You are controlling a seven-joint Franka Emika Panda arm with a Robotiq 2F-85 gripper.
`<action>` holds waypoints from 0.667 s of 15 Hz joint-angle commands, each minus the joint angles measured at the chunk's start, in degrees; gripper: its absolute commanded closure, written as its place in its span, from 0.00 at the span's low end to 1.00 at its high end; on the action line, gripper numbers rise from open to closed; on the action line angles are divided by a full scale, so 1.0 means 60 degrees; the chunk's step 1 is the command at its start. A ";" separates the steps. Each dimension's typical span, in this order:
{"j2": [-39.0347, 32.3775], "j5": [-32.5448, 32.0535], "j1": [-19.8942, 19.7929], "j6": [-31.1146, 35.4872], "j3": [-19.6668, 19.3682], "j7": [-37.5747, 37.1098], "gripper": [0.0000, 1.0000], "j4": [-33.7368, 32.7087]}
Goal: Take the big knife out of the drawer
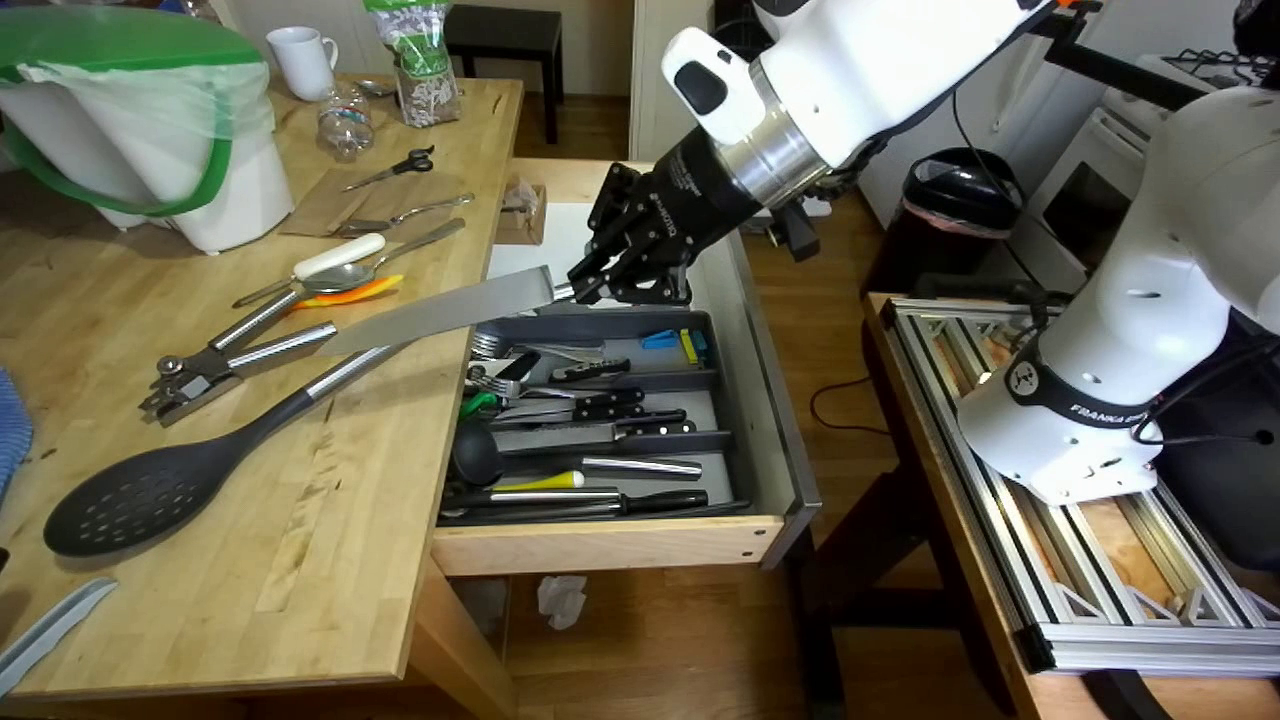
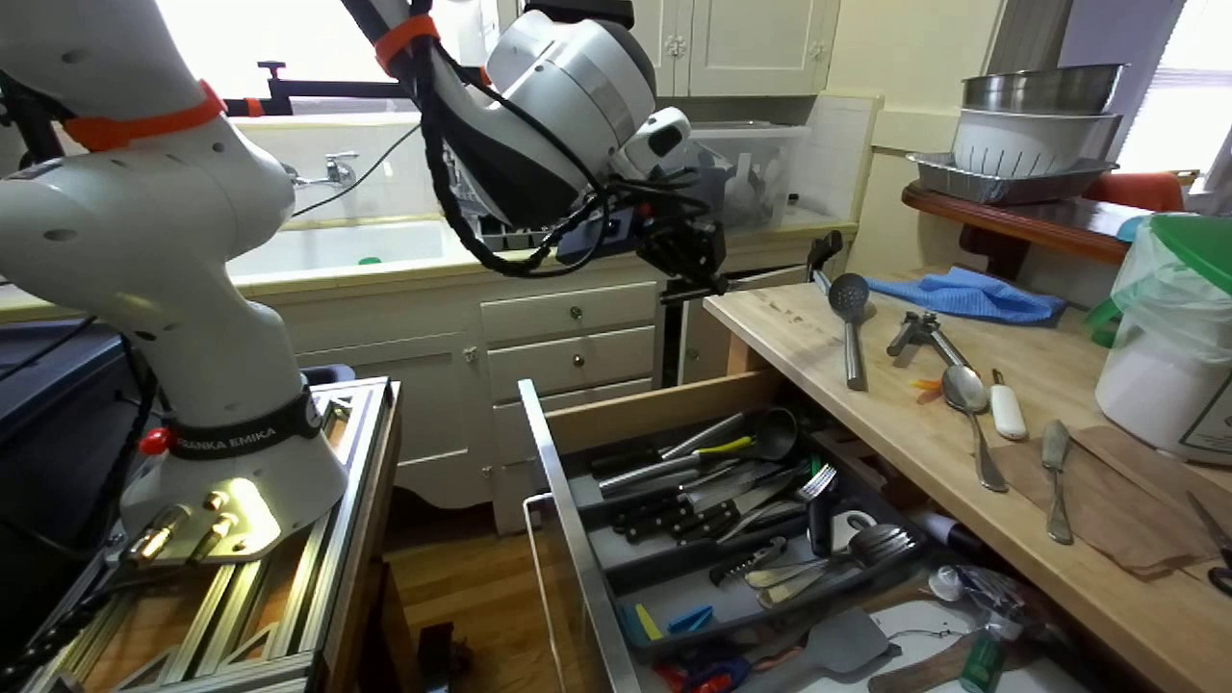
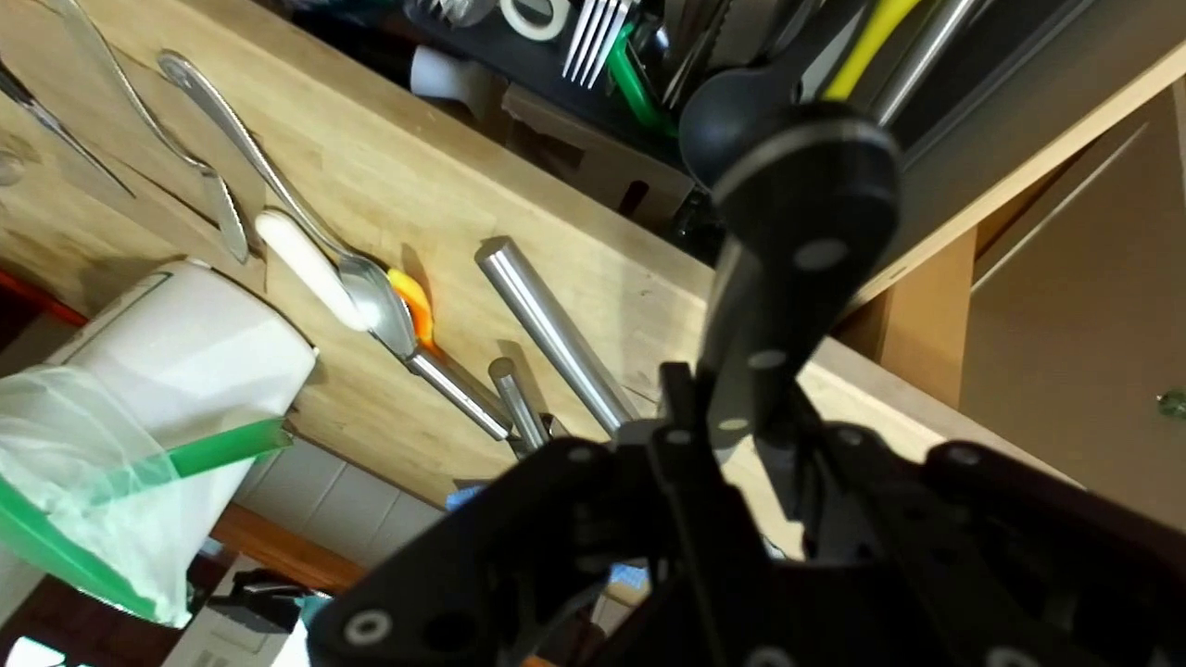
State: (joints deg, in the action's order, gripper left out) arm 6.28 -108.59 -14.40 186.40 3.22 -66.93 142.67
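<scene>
The big knife has a long grey blade [image 1: 450,310] and a dark handle. My gripper [image 1: 585,283] is shut on its handle and holds it in the air above the drawer and the table edge. The blade points over the wooden table. In the wrist view the riveted dark handle [image 3: 801,218] stands between the fingers of the gripper [image 3: 732,417], and the blade is hidden. The gripper also shows in an exterior view [image 2: 703,279], where the blade looks thin. The drawer [image 1: 600,545] is open below, with a dark divided tray of utensils; it also shows in an exterior view [image 2: 563,481].
On the table [image 1: 330,580] lie a black slotted spoon [image 1: 160,490], a two-handled metal tool [image 1: 225,360], a metal spoon [image 1: 340,278] and a white-handled tool [image 1: 340,256]. A white bin with a green lid [image 1: 130,40] stands at the table's back. A grey knife [image 1: 55,630] lies near its front edge.
</scene>
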 commanded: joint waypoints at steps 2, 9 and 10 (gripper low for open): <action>-0.0716 -0.0719 0.0190 0.0662 -0.0143 0.0140 0.95 -0.1108; -0.0814 -0.0337 0.0082 0.0575 -0.0017 0.0411 0.79 -0.1164; -0.0831 -0.0338 0.0082 0.0576 -0.0017 0.0420 0.79 -0.1169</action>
State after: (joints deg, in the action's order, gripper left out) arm 1.30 -110.62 -13.91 189.86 3.12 -64.41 135.65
